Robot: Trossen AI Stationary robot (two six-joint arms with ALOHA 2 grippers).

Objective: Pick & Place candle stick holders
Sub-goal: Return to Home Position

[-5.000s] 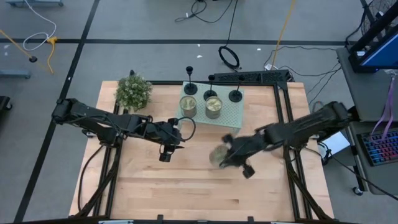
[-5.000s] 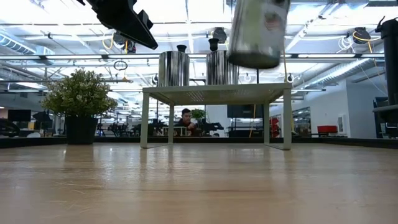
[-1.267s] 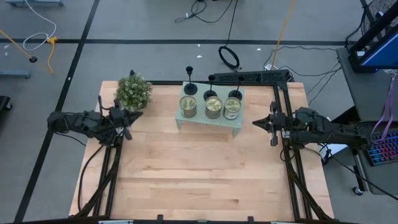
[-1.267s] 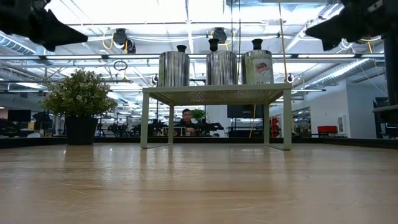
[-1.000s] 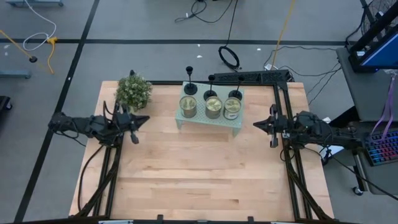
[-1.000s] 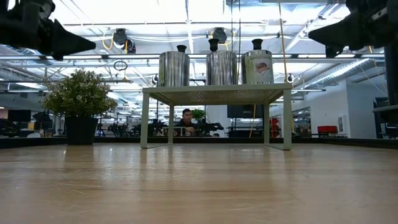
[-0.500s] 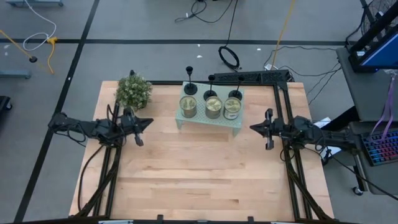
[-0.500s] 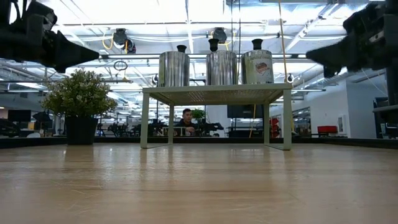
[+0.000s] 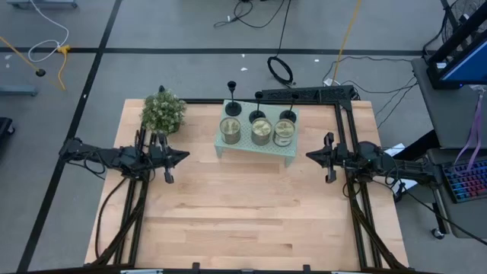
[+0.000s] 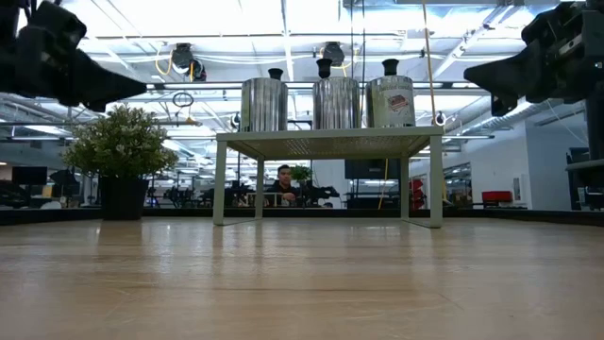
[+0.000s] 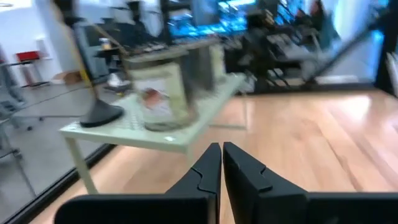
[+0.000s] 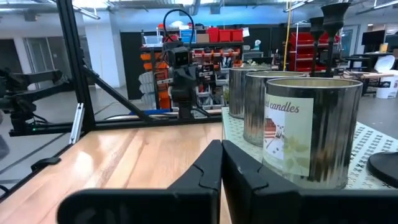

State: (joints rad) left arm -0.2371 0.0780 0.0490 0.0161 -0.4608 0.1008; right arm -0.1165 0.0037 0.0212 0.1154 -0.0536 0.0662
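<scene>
Three black candle stick holders stand on their disc bases along the far side of a pale green stand. In front of them on the stand are three greenish-gold jars. The holders' tops show above the jars in the low view. My left gripper is shut and empty, left of the stand and above the table. My right gripper is shut and empty, right of the stand. Both point at the stand; their shut fingertips show in the left wrist view and the right wrist view.
A potted plant stands at the table's far left corner, near my left arm. The stand is raised on legs, with open room beneath it. A person sits far off in the room beyond the table.
My left gripper has moved toward the table's left edge, away from the stand, and has closed. My right gripper has drawn back to the right. The right-hand jar, which my right gripper was carrying, now stands on the stand; the other jars and the holders have kept still.
</scene>
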